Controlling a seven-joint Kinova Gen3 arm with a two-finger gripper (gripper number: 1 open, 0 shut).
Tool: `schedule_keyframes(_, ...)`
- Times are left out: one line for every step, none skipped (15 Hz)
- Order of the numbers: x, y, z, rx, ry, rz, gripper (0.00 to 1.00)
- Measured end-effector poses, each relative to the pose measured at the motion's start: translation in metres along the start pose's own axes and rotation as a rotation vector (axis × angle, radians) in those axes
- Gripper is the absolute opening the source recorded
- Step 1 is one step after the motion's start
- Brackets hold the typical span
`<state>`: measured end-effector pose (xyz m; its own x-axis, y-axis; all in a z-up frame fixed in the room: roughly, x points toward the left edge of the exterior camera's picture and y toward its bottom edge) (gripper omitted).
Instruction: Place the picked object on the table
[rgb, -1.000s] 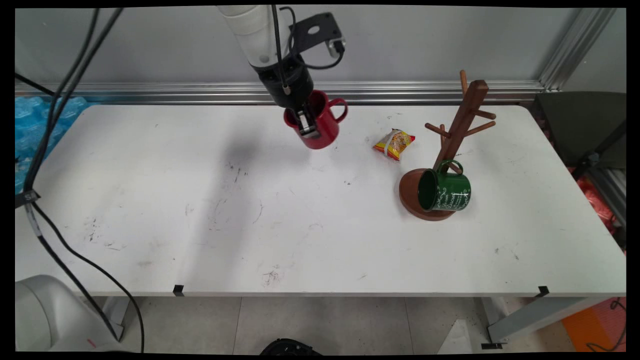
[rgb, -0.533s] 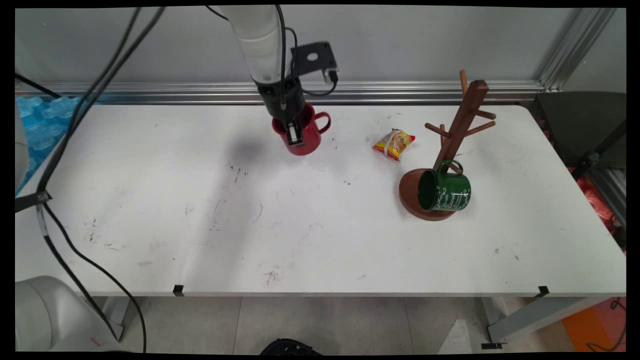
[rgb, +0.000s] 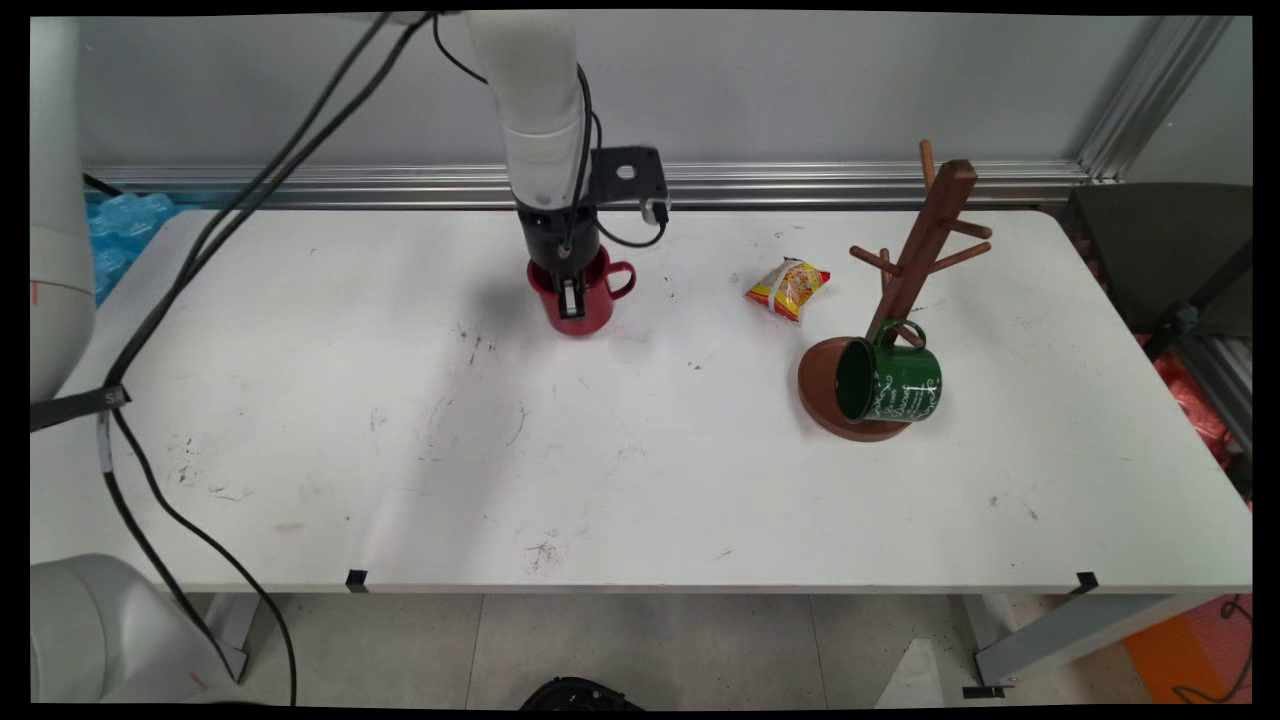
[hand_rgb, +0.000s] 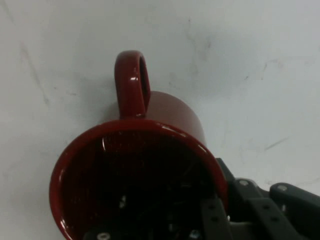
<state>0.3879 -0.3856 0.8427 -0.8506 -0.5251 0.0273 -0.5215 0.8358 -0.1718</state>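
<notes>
The gripper (rgb: 570, 298) has come down and left, clamped on the red mug's (rgb: 585, 300) rim. The mug now sits upright on the table (rgb: 640, 480), far-centre, left of the snack packet (rgb: 788, 287).

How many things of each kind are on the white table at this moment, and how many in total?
Mugs: 2, the red glossy mug held at its rim by the black gripper and the green mug with white lettering.
Wooden mug trees: 1.
Yellow and red snack packets: 1.
Total: 4.
</notes>
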Motion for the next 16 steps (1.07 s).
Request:
schedule_keyframes(0.001, 0.0, 0.004, 0.0, -0.011, 0.002, 0.0)
schedule_keyframes(0.003, -0.001, 0.009, -0.001, -0.023, 0.005, 0.0)
schedule_keyframes(0.004, -0.001, 0.013, -0.001, -0.034, 0.008, 0.0)
schedule_keyframes(0.006, -0.002, 0.017, 0.0, -0.043, 0.011, 0.0)
schedule_keyframes(0.007, -0.002, 0.019, 0.0, -0.051, 0.014, 0.0)
schedule_keyframes(0.009, -0.002, 0.022, -0.001, -0.057, 0.017, 0.0)
schedule_keyframes(0.01, -0.002, 0.024, -0.001, -0.061, 0.019, 1.0)
schedule_keyframes(0.012, -0.002, 0.025, -0.001, -0.063, 0.022, 1.0)
schedule_keyframes(0.013, -0.002, 0.026, -0.001, -0.065, 0.028, 1.0)
schedule_keyframes(0.014, -0.001, 0.027, -0.001, -0.066, 0.031, 1.0)
schedule_keyframes(0.015, -0.001, 0.027, -0.001, -0.065, 0.035, 1.0)
schedule_keyframes(0.016, -0.001, 0.027, -0.001, -0.063, 0.043, 1.0)
schedule_keyframes(0.015, 0.0, 0.026, 0.0, -0.061, 0.046, 1.0)
schedule_keyframes(0.016, 0.0, 0.025, 0.001, -0.058, 0.05, 1.0)
schedule_keyframes(0.017, 0.001, 0.024, 0.002, -0.054, 0.057, 1.0)
schedule_keyframes(0.017, 0.001, 0.021, 0.005, -0.046, 0.065, 1.0)
